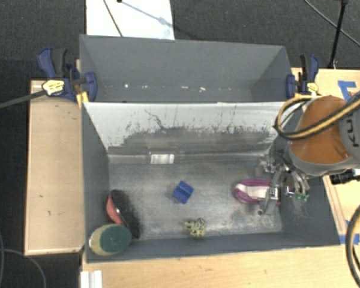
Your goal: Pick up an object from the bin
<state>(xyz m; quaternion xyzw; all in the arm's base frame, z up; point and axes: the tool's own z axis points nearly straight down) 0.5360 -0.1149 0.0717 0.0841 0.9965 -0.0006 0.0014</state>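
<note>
The gripper (pixel 269 198) is sitting low at the bin's (pixel 168 128) four o'clock beside a purple-and-white object (pixel 249 192), nothing lifted yet; whether it is spread or pinching, I cannot tell.

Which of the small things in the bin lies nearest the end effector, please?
The purple-and-white thing at the right of the bin, just beside the end effector; the blue block and speckled piece lie farther left.

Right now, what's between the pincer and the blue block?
In the camera view, a purple-and-white piece lies between them, close beside the pincer; from it to the blue block the bin floor is bare.
</note>
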